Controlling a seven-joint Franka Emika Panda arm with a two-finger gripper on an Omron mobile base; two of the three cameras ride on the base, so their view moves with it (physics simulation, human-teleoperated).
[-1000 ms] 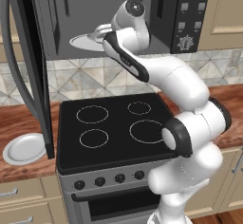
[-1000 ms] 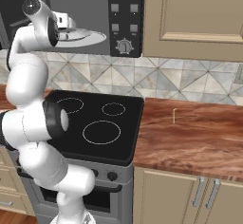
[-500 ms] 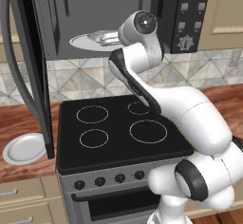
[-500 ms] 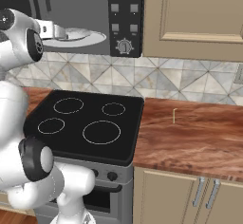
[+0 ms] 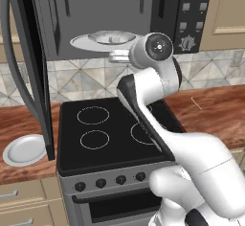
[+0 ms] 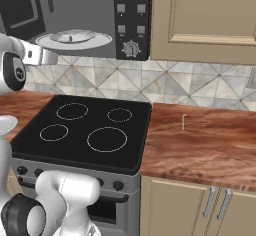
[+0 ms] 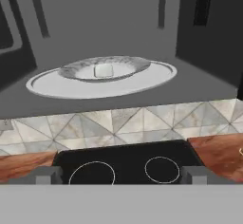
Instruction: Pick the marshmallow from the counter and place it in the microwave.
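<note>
The marshmallow (image 7: 103, 70) is sitting in the middle of the round glass tray (image 7: 52, 86) inside the microwave (image 7: 118, 23). It is lying in a shallow bowl on the tray. So the main job looks done: the little white lump is off the counter (image 6: 200, 145) and in the box. The microwave door (image 5: 28, 67) is hanging wide open to the left of the tray, so shutting it may be the only thing left, though the task is not asking for that.

The gripper (image 7: 121, 175) is showing two small grey tips at the bottom of the hand view. They are standing far apart with nothing between them, so the gripper is open and empty. It is sitting out in front of the microwave, lower than the tray and apart from it.

The hand view is looking right into the microwave, and it is the view where the marshmallow is plainest to see as a small square lump. In the two base views the lump can also be made out, in the bowl on the tray. The left base view is showing the open door and a white plate (image 5: 23, 149) on the counter below it. The right base view is showing the button panel (image 6: 131, 17) just right of the tray and the stovetop (image 6: 85, 132) below it.
</note>
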